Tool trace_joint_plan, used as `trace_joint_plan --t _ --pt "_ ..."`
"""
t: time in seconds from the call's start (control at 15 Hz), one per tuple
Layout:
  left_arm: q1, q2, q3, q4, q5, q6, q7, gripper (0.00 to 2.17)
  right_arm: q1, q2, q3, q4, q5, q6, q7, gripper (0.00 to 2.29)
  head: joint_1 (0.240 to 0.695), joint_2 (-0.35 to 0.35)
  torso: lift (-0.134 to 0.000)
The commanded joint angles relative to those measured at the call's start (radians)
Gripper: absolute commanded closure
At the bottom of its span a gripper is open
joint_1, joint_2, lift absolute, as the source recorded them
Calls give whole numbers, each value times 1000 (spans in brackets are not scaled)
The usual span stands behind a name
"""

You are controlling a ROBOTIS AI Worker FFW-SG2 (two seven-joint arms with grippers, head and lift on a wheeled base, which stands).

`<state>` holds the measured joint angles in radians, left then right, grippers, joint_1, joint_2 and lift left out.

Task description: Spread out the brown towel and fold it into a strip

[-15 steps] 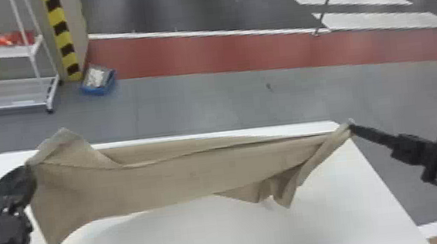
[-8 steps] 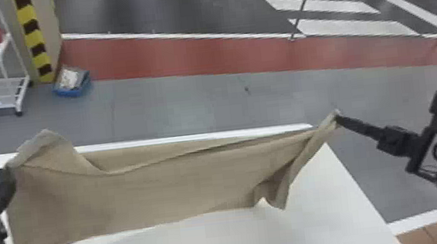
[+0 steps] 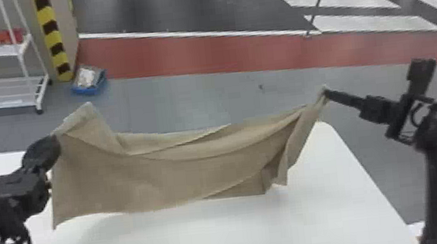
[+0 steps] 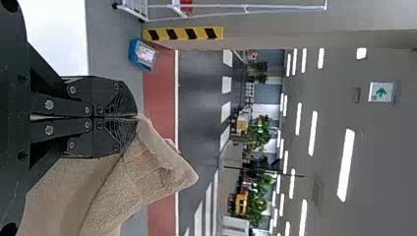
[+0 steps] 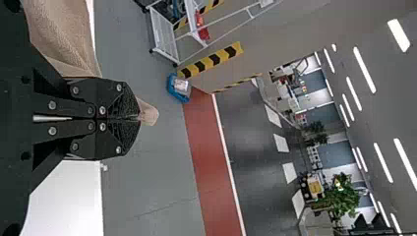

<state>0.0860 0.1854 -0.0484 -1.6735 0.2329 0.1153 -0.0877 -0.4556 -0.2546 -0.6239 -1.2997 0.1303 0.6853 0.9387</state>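
Observation:
In the head view the brown towel [image 3: 172, 171] hangs in sagging folds between both grippers, above the white table. My left gripper [image 3: 56, 140] holds its upper left part, where a flap sticks up; my right gripper [image 3: 326, 93] pinches the upper right corner. The left wrist view has the left gripper [image 4: 136, 117] closed on the towel [image 4: 152, 167], which drapes away from the fingertips. In the right wrist view, a small tip of towel [image 5: 147, 112] pokes out past the closed right gripper [image 5: 138, 118].
The white table [image 3: 203, 241] lies beneath the towel. Beyond it on the floor are a blue box [image 3: 89, 82] and a white shelf rack [image 3: 1, 94] at the far left, beside a yellow-and-black striped post [image 3: 51, 36].
The head view has shifted between frames. Both grippers keep their hold, and the towel's right end now hangs higher relative to the table, with a deeper sag along the upper edge.

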Motion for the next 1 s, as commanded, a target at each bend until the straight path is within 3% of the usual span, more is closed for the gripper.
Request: trace_joint_plan --t 0.0,0.13,0.33,0.4,0.53,0.6,0.67,0.8,0.93 --pt "-121 -1 -13 149 57 -95 -44 2020 -98 -25 7 161 14 -121 -23 1929 686 -228 0" --pt "-219 -4 -38 271 83 -196 -90 2020 -150 -28 24 246 41 -278 -49 1929 657 -226 0" --pt "-290 -6 -42 339 169 -217 -141 2020 -187 -34 9 261 34 -345 -58 1929 586 -225 0" --pt "-292 -6 -42 350 174 -236 -175 2020 -186 -46 6 261 26 -339 -31 1929 574 -223 0" --pt "-267 -6 -44 411 187 -260 -250 2020 -130 -60 3 244 14 -321 94 1929 550 -229 0" --pt "-247 -6 -59 475 189 -361 -287 2020 -29 -64 1 203 5 -342 163 1929 557 -230 0" --pt "-241 2 -96 551 187 -472 -299 2020 43 -69 1 195 2 -410 189 1929 577 -230 0" --pt "-230 5 -156 690 180 -662 -299 2017 169 -84 1 240 -3 -603 206 1929 635 -236 0" --pt "-204 6 -160 686 157 -684 -282 1993 238 -97 1 261 -18 -680 219 1929 695 -259 0"
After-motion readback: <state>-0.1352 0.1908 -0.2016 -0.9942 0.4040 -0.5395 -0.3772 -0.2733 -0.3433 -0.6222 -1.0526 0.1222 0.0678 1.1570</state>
